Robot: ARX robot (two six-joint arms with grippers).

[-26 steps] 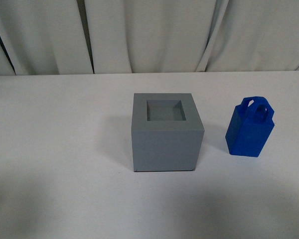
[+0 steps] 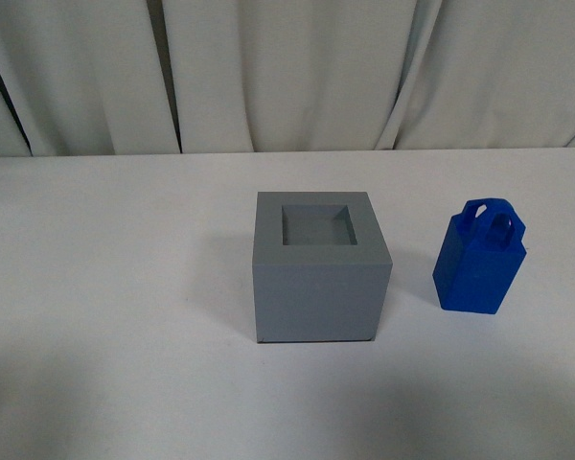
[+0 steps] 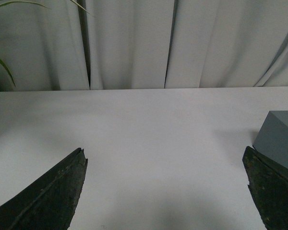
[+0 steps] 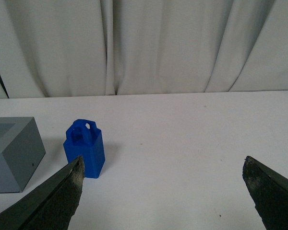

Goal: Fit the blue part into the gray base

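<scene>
The gray base [image 2: 320,269] stands mid-table in the front view, its square recess facing up and empty. To its right the blue part [image 2: 480,257] stands upright on the table, loop handle on top, a small gap between them. Neither arm shows in the front view. My left gripper [image 3: 165,155] is open over bare table, with a corner of the gray base [image 3: 281,140] just beyond one fingertip. My right gripper [image 4: 163,163] is open too; the blue part [image 4: 85,148] stands beyond one fingertip, with the gray base [image 4: 12,153] further off on that side.
White curtains [image 2: 287,72] hang along the back edge of the white table [image 2: 115,287]. Green plant leaves [image 3: 5,62] show at the corner of the left wrist view.
The front view has shifted slightly: the table's back edge and both blocks sit a little lower in the picture. The blocks keep their places relative to each other.
</scene>
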